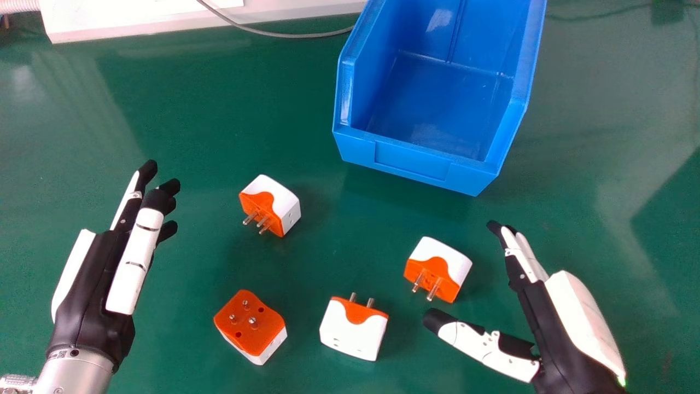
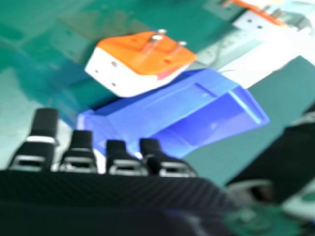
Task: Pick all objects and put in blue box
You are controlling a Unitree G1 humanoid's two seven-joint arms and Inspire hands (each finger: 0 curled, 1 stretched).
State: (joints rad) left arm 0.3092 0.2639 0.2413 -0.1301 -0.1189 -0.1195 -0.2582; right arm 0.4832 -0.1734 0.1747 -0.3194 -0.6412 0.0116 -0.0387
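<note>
Box of blue plastic (image 1: pixel 413 161), open-topped, rests toward the green bench's (image 1: pixel 219 109) far edge. Four orange-and-white plug adapters with metal pins lie nearer: the far-left adapter (image 1: pixel 284 203); the near-left adapter (image 1: pixel 268 331), pins up; the middle adapter (image 1: pixel 353 331), pins toward the far edge; and the right adapter (image 1: pixel 437 260), just beside the right hand's thumb tip, pins toward the near edge. The left hand (image 1: pixel 90 295), over the bench's left side, is wide, fingers straight; the right hand (image 1: pixel 552 323) is wide too, thumb spread from straight fingers. Both are empty.
</note>
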